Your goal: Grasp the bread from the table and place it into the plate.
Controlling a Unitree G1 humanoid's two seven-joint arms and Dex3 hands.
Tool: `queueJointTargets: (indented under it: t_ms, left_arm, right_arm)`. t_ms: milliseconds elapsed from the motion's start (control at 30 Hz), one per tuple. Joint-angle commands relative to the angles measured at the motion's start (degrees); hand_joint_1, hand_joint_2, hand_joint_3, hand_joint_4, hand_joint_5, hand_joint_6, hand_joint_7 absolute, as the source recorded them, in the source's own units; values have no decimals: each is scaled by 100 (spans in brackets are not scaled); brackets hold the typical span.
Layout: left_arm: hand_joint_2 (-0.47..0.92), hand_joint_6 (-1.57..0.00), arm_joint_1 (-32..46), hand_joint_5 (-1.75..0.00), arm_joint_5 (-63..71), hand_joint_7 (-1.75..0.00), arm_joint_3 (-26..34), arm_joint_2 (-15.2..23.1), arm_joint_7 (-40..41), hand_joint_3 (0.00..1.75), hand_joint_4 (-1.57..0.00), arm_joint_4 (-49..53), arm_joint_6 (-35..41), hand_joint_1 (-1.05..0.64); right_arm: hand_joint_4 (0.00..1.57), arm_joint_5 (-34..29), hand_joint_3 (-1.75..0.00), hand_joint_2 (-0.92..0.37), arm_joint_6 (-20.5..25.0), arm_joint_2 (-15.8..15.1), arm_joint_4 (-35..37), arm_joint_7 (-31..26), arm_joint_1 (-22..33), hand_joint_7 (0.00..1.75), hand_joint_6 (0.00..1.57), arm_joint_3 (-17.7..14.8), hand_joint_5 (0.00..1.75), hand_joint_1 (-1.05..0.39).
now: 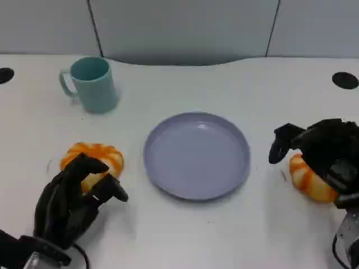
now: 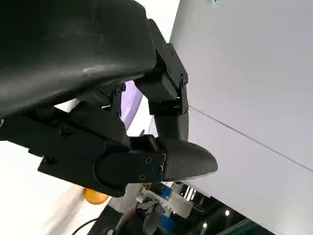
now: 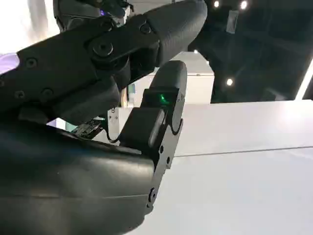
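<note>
The left bread (image 1: 95, 157) is lying flat on the bench (image 1: 224, 235), long axis running left-right, beside the plate (image 1: 196, 154). The left robot hand (image 1: 70, 199) is hovering released over it. The right robot hand (image 1: 322, 148) is covering the right bread (image 1: 307, 180); grasp unclear.

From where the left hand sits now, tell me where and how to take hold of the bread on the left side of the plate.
Probably grip the ring-shaped bread across its outer rim, coming down from above on the near side. It lies flat on the table, apart from the plate, and the left hand already sits over its near edge with fingers apart.
</note>
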Motion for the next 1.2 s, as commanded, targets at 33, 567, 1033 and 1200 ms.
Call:
queueJointTargets:
  t_ms: [33,567,1033,1200]
  left_arm:
    - [92,-69,22,-154,-36,-113,33,55,-55,46,-67,-42,6,-93]
    - [92,-67,47,-153,-32,-114,29,44,-64,48,-66,-65,-35,-92]
    - [92,-46,644,-119,1532,-85,-558,278,832,18,-42,-2116,-2391,-90]
    - [92,-35,212,-95,2143,-59,-693,793,1302,11,-17,-2011,-3078,-97]
  right_arm:
    - [71,-35,0,-89,29,-109,-5,-26,-81,27,111,14,128,-52]
    - [73,-13,0,-89,43,-90,-26,-17,-80,25,112,2,126,-51]
    - [71,4,0,-88,-82,41,-73,-172,-41,27,112,16,131,-50]
    - [70,-87,0,-89,-103,-21,-139,-225,1,29,111,107,130,-50]
